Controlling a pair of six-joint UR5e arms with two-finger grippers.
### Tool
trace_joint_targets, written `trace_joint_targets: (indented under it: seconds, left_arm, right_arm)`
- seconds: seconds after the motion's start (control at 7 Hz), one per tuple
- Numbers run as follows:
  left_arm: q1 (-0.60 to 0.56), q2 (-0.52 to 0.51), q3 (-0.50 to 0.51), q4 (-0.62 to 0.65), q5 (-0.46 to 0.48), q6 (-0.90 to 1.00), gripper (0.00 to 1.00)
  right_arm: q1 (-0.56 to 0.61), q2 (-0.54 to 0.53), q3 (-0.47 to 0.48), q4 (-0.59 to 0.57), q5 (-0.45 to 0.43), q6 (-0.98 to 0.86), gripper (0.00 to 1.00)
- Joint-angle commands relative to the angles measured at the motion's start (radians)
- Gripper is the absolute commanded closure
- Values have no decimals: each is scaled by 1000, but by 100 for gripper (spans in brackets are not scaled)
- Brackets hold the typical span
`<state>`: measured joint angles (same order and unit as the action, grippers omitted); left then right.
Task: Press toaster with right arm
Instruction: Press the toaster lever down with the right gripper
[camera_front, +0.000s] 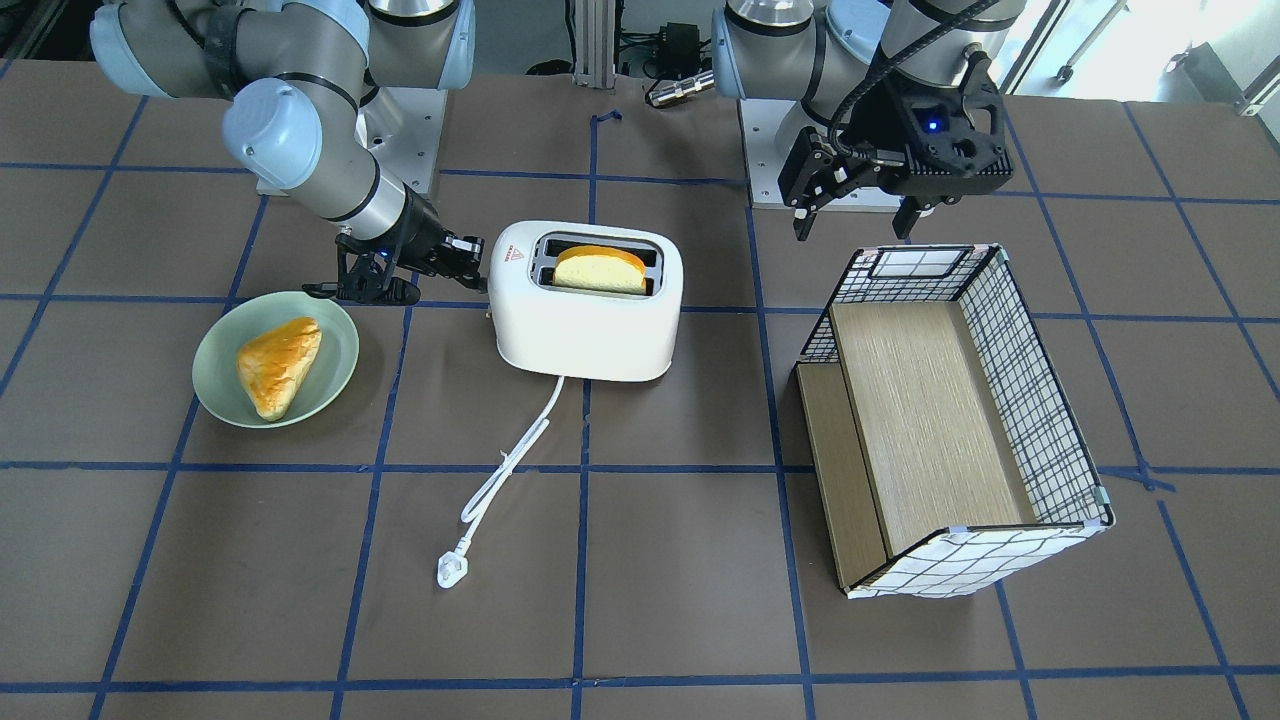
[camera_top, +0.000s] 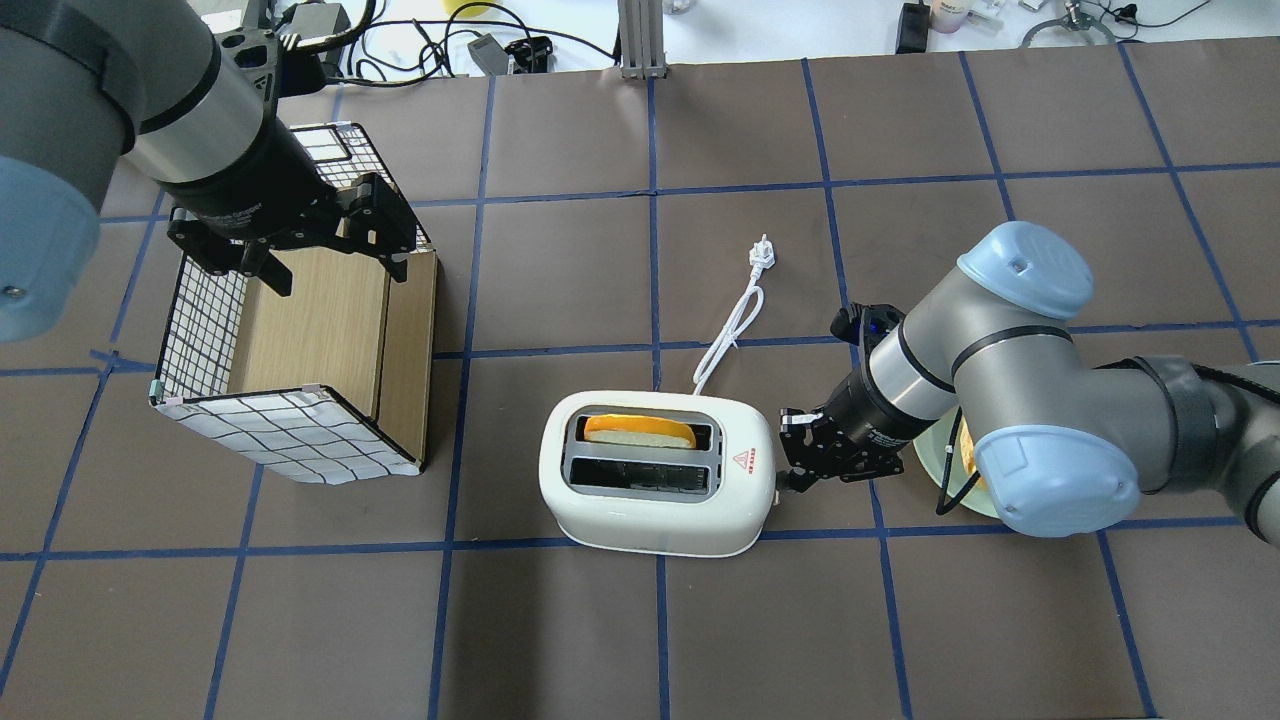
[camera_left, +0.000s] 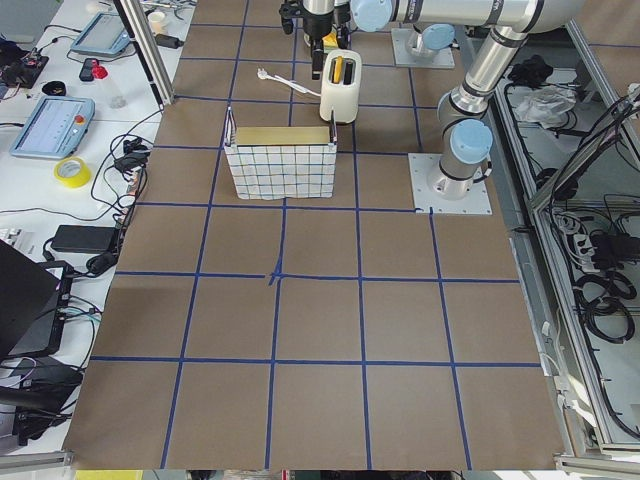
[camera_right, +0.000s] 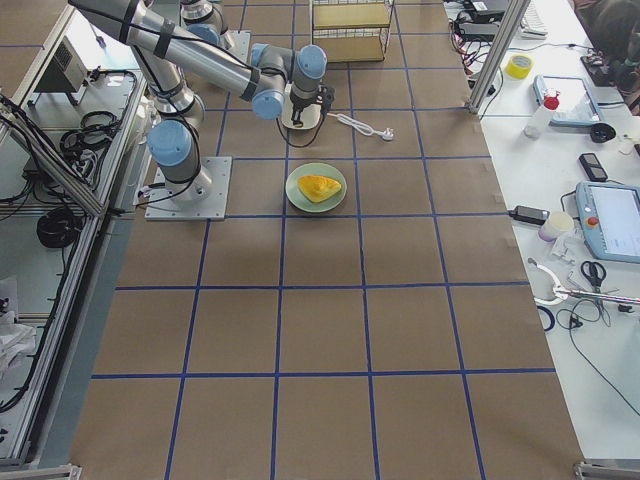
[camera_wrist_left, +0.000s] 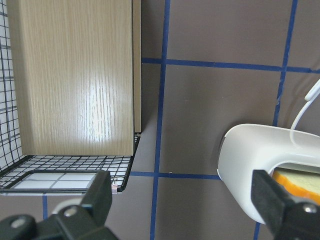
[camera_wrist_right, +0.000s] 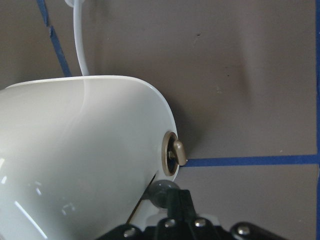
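Note:
The white two-slot toaster (camera_front: 585, 325) (camera_top: 655, 510) stands mid-table with a red triangle sticker on top. A yellow bread slice (camera_front: 600, 268) sticks up from one slot. My right gripper (camera_front: 470, 262) (camera_top: 793, 472) is shut, and its tip touches the toaster's end face on the sticker side. In the right wrist view the fingertips (camera_wrist_right: 161, 192) rest against the toaster (camera_wrist_right: 75, 160) just below a brass-coloured knob (camera_wrist_right: 175, 152). My left gripper (camera_front: 855, 215) (camera_top: 325, 265) hangs open and empty above the wire-mesh basket (camera_front: 1040, 420).
A green plate (camera_front: 215, 400) with a piece of bread (camera_front: 278, 365) lies beside the right gripper. The toaster's white cord runs to a plug (camera_front: 447, 572) (camera_top: 762, 252) lying loose on the table. The basket (camera_top: 200, 330) has a wooden shelf inside.

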<state>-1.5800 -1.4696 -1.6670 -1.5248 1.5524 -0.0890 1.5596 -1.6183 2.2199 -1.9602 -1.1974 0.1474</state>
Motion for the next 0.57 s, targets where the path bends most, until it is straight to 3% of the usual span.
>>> trace_joint_targets:
  seconds: [0.0,0.43]
  left_arm:
    - [0,0,0,0,0,0,0]
    - [0,0,1,0,0,0,0]
  right_arm:
    - [0,14,4,1,2,1,100]
    - [0,57,3,-2,6,-2,100]
